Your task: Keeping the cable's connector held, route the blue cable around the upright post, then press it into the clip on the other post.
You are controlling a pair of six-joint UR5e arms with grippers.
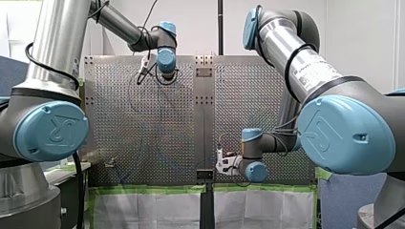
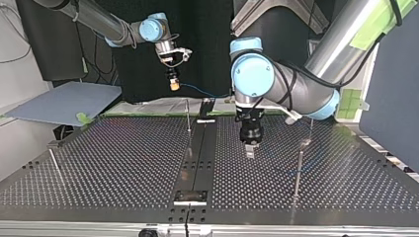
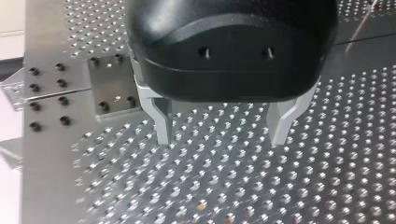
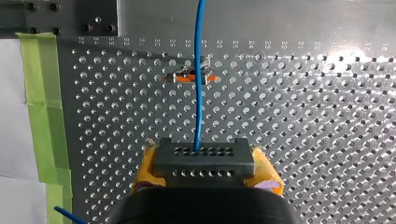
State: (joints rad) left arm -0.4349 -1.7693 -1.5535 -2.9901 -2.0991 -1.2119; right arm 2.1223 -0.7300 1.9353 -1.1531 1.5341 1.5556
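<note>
The dark grey multi-hole connector is clamped in the yellow-padded right pincer, the thin blue cable running straight ahead of it. The left pincer is spread wide and empty. The cable is best kept taut, and the clamp firm, during routing.

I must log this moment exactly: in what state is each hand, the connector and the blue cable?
Left hand: open, empty, above the table.
Right hand: shut on the connector.
Connector: clamped between yellow pads.
Blue cable: attached to the connector, running straight ahead.
</note>
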